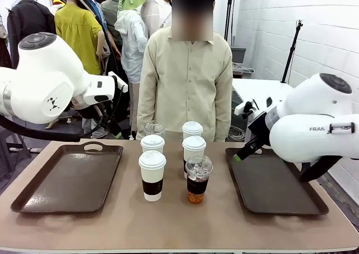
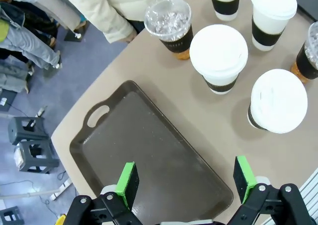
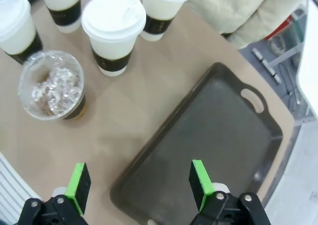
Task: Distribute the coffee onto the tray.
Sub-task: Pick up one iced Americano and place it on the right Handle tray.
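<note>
Largely, a paper cup (image 1: 152, 143) hides one iced coffee (image 1: 153, 128).

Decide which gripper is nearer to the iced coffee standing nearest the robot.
Right. The right gripper hangs over the right tray at its inner edge, just beside that iced coffee; the left gripper hangs over the left tray, to the left of the paper cups.

— What kind of place are we looking at?
— A robotics lab. A white left robot arm (image 1: 39, 80) and a white right robot arm (image 1: 320, 125) are flanking a tan rounded bench (image 1: 168, 223). A black tripod stand (image 1: 291, 49) is standing by a white painted block wall (image 1: 297, 13), and grey cables (image 1: 236, 133) are lying coiled on the floor.
</note>
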You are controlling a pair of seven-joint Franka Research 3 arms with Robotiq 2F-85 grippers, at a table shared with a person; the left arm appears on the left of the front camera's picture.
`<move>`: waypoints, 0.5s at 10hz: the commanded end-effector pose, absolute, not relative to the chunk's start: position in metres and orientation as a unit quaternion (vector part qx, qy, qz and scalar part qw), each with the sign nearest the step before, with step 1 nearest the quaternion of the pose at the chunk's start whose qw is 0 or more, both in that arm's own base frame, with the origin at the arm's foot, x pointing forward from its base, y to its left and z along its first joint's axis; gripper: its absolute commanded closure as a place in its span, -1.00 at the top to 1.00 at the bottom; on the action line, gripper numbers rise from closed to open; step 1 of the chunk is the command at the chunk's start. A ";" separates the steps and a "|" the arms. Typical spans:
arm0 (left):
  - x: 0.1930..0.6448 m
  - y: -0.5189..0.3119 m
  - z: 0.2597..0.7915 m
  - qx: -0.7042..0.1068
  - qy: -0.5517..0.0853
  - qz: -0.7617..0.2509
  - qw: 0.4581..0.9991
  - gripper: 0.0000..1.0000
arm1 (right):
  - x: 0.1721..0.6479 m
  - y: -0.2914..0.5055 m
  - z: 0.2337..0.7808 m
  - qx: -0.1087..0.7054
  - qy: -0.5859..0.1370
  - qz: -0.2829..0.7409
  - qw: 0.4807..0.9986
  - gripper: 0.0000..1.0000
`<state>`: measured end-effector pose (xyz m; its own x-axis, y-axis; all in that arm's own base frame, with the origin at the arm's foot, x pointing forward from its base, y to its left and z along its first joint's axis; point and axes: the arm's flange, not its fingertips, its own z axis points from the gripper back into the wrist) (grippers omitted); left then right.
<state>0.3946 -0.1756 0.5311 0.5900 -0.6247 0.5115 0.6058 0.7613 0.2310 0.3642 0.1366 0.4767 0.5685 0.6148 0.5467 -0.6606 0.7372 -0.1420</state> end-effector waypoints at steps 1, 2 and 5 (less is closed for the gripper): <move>0.407 -0.156 0.536 0.027 -0.303 -0.354 0.884 1.00 | 0.386 0.142 0.491 0.052 -0.305 0.370 0.876 1.00; 0.408 -0.154 0.539 0.024 -0.307 -0.351 0.884 1.00 | 0.389 0.144 0.504 0.052 -0.310 0.368 0.875 1.00; 0.401 -0.167 0.547 0.008 -0.313 -0.343 0.885 1.00 | 0.382 0.139 0.535 0.056 -0.322 0.377 0.867 1.00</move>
